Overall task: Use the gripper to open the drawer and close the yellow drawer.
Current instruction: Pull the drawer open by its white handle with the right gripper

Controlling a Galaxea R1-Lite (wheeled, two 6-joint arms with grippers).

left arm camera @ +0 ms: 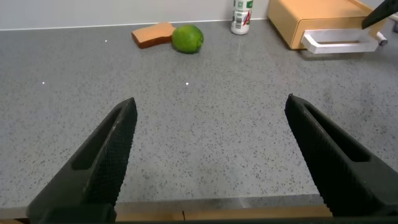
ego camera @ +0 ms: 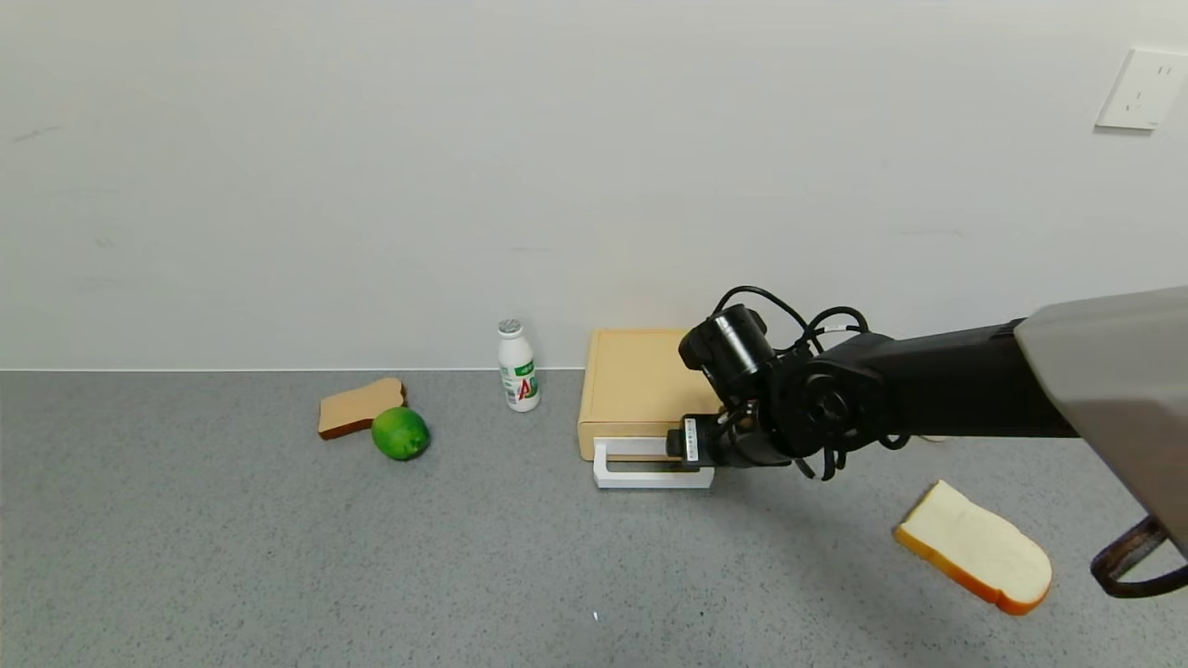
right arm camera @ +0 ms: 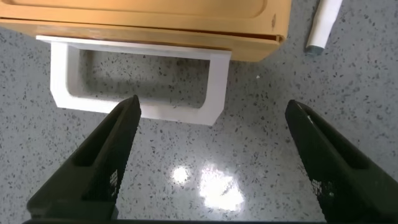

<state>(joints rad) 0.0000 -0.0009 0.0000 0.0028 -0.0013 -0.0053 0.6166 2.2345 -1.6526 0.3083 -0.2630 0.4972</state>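
Observation:
The pale yellow-tan drawer box (ego camera: 636,385) stands against the wall, its white loop handle (ego camera: 650,471) facing me. The drawer front looks flush with the box. My right gripper (ego camera: 691,455) hangs just above the right end of the handle, pointing down. In the right wrist view it (right arm camera: 212,106) is open and empty, with the handle (right arm camera: 134,109) partly between the jaws and the box (right arm camera: 155,22) beyond. My left gripper (left arm camera: 210,102) is open and empty, well above the table's near edge, far from the box (left arm camera: 311,18).
A small white bottle (ego camera: 518,366) stands left of the box. A brown toast slice (ego camera: 360,406) and a green lime (ego camera: 400,432) lie farther left. A white bread slice (ego camera: 974,545) lies at front right. A white pen-like object (right arm camera: 323,22) lies beside the box.

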